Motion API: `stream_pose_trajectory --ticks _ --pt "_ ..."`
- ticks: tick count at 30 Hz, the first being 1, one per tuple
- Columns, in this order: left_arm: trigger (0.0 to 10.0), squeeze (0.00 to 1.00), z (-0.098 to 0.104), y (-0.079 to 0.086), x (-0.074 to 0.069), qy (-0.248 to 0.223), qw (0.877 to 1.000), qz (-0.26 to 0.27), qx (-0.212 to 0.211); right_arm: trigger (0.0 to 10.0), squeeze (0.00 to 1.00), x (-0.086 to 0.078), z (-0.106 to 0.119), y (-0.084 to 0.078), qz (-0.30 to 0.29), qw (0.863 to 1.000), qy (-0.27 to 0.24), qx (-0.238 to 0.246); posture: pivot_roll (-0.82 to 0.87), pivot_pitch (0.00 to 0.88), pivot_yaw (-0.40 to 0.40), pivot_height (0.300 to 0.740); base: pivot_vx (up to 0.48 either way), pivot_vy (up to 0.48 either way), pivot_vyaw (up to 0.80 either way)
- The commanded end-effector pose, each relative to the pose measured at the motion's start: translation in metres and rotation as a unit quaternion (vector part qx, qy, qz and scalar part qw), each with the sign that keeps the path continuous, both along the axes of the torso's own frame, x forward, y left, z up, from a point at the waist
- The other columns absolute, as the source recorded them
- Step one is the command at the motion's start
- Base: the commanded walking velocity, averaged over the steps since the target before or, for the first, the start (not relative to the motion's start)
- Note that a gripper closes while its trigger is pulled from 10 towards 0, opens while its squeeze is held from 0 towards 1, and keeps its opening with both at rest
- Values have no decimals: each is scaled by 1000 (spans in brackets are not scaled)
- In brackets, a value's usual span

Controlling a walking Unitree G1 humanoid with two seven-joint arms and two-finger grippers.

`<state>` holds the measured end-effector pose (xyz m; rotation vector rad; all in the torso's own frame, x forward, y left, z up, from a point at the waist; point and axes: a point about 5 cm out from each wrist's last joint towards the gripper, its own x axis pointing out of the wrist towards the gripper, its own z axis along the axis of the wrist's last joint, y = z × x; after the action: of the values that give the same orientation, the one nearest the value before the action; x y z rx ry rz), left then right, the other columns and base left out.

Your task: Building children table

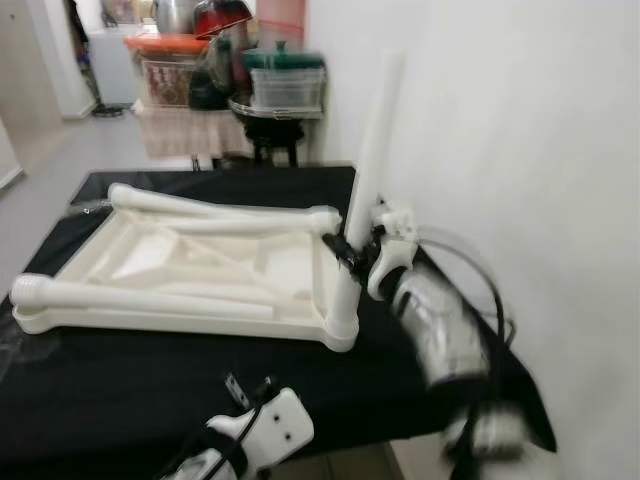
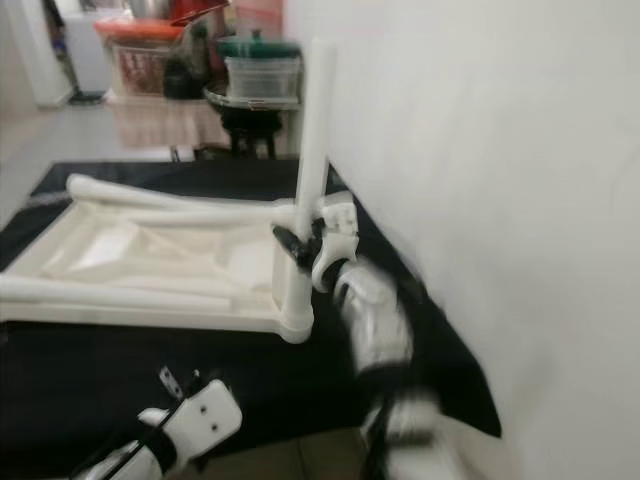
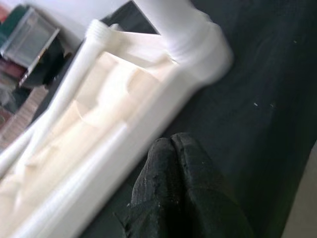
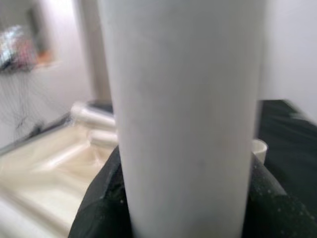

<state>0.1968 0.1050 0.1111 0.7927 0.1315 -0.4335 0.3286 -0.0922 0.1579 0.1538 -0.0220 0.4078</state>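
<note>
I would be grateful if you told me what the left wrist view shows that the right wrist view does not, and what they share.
The left wrist view alone shows the left gripper, its black fingers pressed together above the black cloth, beside the near corner socket of the tabletop.

The right wrist view alone shows the upright leg close up, with the right gripper's fingers on either side of it.

Both share the upturned white tabletop and the black cloth.

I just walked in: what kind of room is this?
Likely a lived-in home, perhaps near a kitchen: storage boxes and pots crowd the back, and an upturned white children's table lies on a black cloth.
</note>
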Motion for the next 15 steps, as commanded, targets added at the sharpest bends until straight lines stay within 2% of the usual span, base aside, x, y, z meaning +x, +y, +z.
stream_pose_trajectory --ticks 1,4,9,10,13,14,15 --pt "10000 0 2 1 2 -1 1000 -4 2 0 0 -21 -47 -2 -43 990 131 -7 45 0 -33 740 0 0 0" --pt "10000 0 1 -1 4 -1 1000 -4 2 0 0 -15 -37 8 -27 994 102 -37 70 0 -59 740 0 0 0" --pt "10000 0 1 -3 4 0 1000 -4 1 0 0 -13 -32 13 -20 993 101 -54 76 0 -61 740 0 0 0" --pt "10000 0 1 -4 4 0 1000 -4 1 10000 851 -13 -30 18 0 994 101 -48 78 0 -64 740 0 0 0" --pt "10000 0 1 -4 4 0 1000 -4 1 10000 851 -13 -30 18 0 994 101 -48 78 0 -64 740 0 0 0" --pt "10000 0 1 -4 4 0 1000 -4 1 10000 1000 -10 -25 20 17 995 92 -36 83 0 -65 740 0 0 0" --pt "10000 0 1 -4 4 0 1000 -4 1 10000 1000 -10 -25 20 17 995 92 -36 83 0 -65 740 0 0 0"
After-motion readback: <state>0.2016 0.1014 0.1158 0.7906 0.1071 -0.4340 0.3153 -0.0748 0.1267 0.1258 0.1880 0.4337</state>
